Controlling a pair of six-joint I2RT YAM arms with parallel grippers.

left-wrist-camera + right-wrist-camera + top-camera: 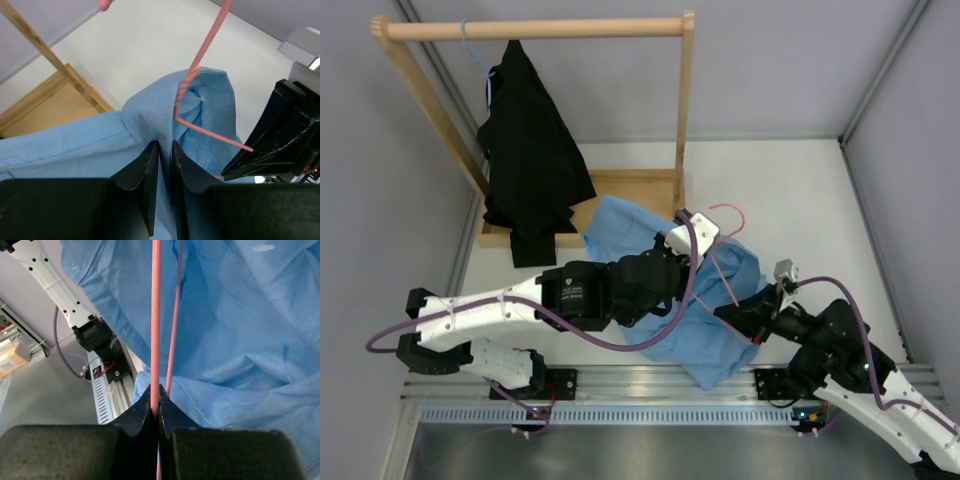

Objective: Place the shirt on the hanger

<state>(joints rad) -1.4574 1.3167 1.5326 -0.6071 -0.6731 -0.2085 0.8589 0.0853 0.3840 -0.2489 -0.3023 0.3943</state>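
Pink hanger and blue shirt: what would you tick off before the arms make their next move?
1. Right pincer clamped on the hanger: ok.
2. Left pincer pinching the shirt: ok, cloth sits in its narrow gap.
3. Hanger neck at the collar: ok.
4. Both hanger shoulders inside the shirt: cannot tell.
5. Hook clear of cloth: ok.
6. Shirt smooth: not ok, creased, held up by the left pincer.
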